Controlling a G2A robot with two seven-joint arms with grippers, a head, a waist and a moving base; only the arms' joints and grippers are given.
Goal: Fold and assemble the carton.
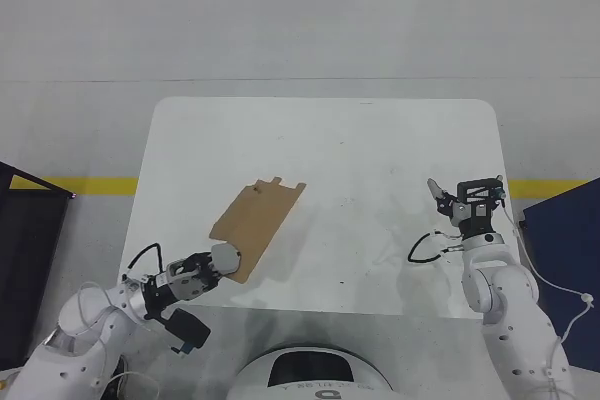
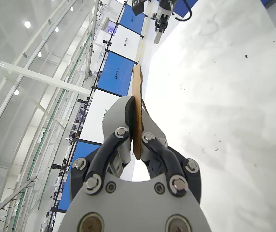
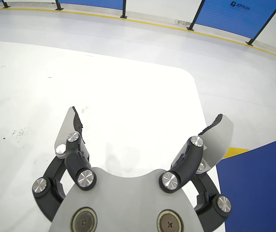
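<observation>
A flat, unfolded brown carton (image 1: 259, 224) slants across the left half of the white table (image 1: 380, 140). My left gripper (image 1: 224, 259) is shut on its near corner at the front left. In the left wrist view the carton (image 2: 137, 102) appears edge-on, pinched between both fingers of the left gripper (image 2: 136, 112), its far end lifted off the table. My right gripper (image 1: 458, 192) hovers near the table's right edge, open and holding nothing. Its two fingers (image 3: 76, 121) stand wide apart above bare tabletop in the right wrist view, where the table corner is farther ahead.
A dark blue panel (image 1: 570, 250) stands just off the table's right side. A black frame (image 1: 10, 250) stands to the left. A yellow floor line (image 1: 80, 185) runs behind the table. In the left wrist view the other arm (image 2: 163, 13) hangs at the far side.
</observation>
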